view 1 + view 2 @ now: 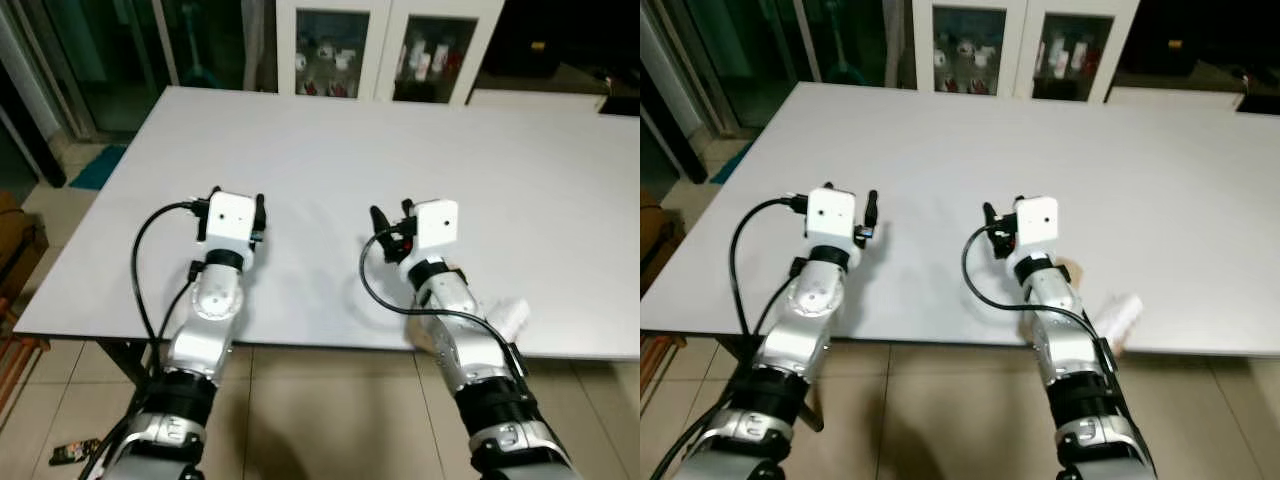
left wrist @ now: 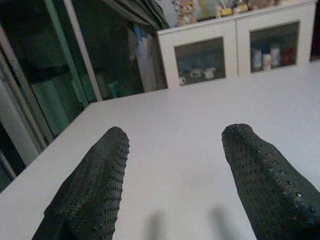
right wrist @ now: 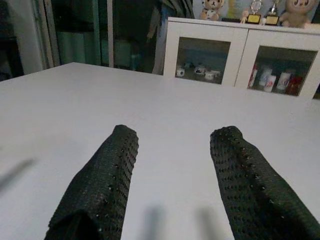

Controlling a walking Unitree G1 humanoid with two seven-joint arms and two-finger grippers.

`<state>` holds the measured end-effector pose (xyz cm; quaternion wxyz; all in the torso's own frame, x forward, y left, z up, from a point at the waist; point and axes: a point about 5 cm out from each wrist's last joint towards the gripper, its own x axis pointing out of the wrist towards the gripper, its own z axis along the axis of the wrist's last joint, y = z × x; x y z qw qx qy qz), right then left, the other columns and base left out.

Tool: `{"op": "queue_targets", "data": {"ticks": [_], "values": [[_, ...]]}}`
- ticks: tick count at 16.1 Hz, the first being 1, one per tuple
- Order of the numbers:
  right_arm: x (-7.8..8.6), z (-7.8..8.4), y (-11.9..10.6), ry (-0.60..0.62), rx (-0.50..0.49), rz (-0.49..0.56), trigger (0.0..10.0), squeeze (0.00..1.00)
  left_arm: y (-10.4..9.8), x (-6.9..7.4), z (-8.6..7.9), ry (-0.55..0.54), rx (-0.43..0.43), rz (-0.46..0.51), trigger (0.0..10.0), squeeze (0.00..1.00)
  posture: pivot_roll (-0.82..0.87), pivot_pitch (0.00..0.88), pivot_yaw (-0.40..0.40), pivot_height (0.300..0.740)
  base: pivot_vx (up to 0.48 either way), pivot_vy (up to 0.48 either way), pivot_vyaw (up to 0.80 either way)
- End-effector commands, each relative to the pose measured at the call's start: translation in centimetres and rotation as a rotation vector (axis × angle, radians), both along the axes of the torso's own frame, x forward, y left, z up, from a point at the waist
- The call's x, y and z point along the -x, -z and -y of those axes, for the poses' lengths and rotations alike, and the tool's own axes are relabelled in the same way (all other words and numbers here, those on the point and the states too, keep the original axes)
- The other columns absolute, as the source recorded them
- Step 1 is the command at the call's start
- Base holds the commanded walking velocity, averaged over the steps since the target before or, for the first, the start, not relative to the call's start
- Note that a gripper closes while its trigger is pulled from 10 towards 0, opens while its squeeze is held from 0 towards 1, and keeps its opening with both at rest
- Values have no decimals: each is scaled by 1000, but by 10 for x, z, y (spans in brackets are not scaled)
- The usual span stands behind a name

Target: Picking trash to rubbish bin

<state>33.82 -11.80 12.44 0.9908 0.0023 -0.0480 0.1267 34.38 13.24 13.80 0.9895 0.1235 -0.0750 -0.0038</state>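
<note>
Two silver arms are held out low over the near edge of a large, matte white rectangular worktop (image 1: 420,130), with the left hand (image 2: 172,170) at about 11 o'clock and the right hand (image 3: 172,172) at about 1 o'clock of the lower frame centre in the head views. In the wrist views each hand's two black, dimpled fingers are seen spread wide with nothing between them, hovering clear of the bare surface, which suggests a ready posture rather than a grasp in progress. The candidates for trash are a tan-brown piece partly hidden under the right forearm and a small crumpled white piece, probably paper or tissue (image 1: 510,316), lying at the worktop's near edge at roughly 4 o'clock from the right hand, just beside the right forearm and partly hidden by it; its exact material cannot be told. No rubbish bin can be made out. A white cabinet with two glass doors (image 1: 385,50) stands beyond the far edge at 12 o'clock. The pieces are judged not yet picked up, and the right hand would need to be drawn back towards them.
</note>
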Motion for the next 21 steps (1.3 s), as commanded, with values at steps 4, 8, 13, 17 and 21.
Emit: {"op": "queue_targets", "data": {"ticks": [4,8,13,17,21], "values": [[-2,-4,-3,-9,-14,0,10000,0,-7,-2,-6,-21,-17,26,10000,0,4,6,-55,740,316,0,0],[-2,-5,-2,-11,-14,-2,10000,0,-9,1,3,45,11,49,10000,0,4,5,-55,740,0,0,0],[-1,-7,-2,-15,-15,-3,10000,0,-9,1,3,51,-38,45,10000,0,5,8,-53,740,0,0,0],[0,-9,-1,-22,-15,-6,10000,0,-8,0,1,40,-55,40,10000,0,4,9,-53,740,0,-466,0],[0,-7,-1,-22,-10,-7,10000,0,-7,0,0,31,-57,37,10000,0,3,10,-56,740,0,-480,0]]}}
